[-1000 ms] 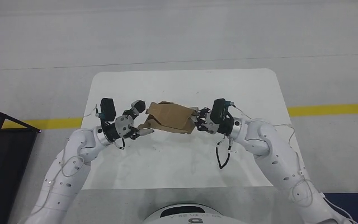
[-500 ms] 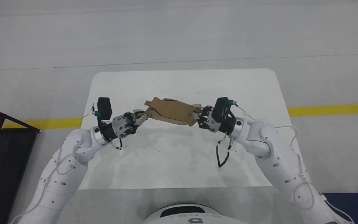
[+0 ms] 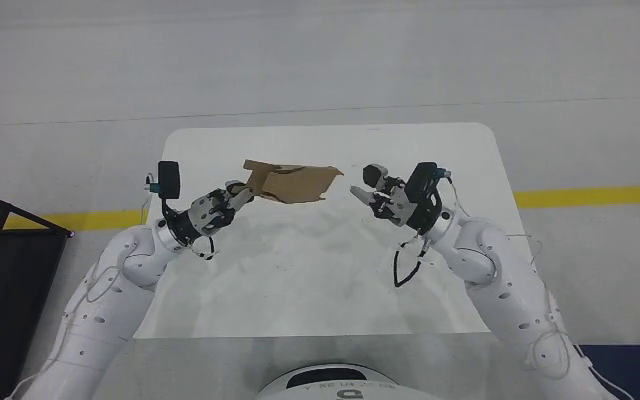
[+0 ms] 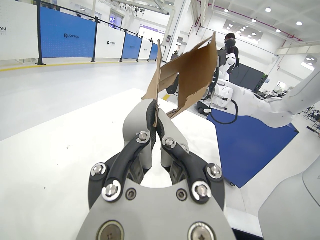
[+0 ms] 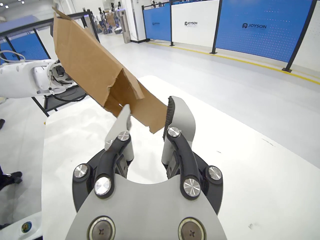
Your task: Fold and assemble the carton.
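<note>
A brown cardboard carton (image 3: 290, 181), partly folded flat, hangs above the white table (image 3: 330, 290) toward its back middle. My left gripper (image 3: 240, 191) is shut on the carton's left edge; its pads (image 4: 151, 116) pinch the cardboard sheet (image 4: 190, 73), which stands up beyond the fingers. My right gripper (image 3: 366, 186) is open, just right of the carton and apart from it. Seen from the right wrist, the carton (image 5: 92, 68) slopes up past the spread fingers (image 5: 175, 112), its torn lower corner near them.
The white table has rounded corners and its front half is bare. A black frame (image 3: 25, 240) stands off the table's left side. A yellow floor line (image 3: 580, 196) runs behind the right arm.
My right gripper let go of the carton and drew back to the right. The left gripper lifted the carton up and toward the table's back, holding it alone.
</note>
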`<state>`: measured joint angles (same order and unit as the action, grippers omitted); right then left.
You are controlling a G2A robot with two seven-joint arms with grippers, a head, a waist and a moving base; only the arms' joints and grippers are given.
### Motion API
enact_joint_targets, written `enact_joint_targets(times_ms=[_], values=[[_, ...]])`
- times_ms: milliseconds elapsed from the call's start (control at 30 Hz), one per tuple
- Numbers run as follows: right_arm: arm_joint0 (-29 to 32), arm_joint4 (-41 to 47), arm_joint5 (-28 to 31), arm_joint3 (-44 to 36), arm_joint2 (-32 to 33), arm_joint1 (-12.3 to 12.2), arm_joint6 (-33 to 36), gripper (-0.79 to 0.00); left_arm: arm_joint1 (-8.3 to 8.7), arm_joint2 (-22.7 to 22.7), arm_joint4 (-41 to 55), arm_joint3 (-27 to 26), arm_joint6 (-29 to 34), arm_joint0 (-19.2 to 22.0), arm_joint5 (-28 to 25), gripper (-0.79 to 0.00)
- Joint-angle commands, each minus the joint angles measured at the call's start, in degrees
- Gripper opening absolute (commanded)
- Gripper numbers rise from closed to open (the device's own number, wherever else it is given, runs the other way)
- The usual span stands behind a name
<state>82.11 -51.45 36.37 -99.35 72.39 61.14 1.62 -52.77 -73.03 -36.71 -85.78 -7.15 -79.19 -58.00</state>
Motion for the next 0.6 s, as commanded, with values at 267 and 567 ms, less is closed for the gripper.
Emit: enact_joint_targets(times_ms=[267,567], values=[[-2.9,4.4,19.1,2.8,-3.9,-0.3,3.1,0.0,1.0,1.4,1.4,-1.9,1.0,1.1,0.0,-0.785],[-13.3,21.0,21.6,11.1,-14.2,0.6,11.9,0.0,1.74,2.3,0.2,-2.6,-0.7,0.7,0.0,-0.785]])
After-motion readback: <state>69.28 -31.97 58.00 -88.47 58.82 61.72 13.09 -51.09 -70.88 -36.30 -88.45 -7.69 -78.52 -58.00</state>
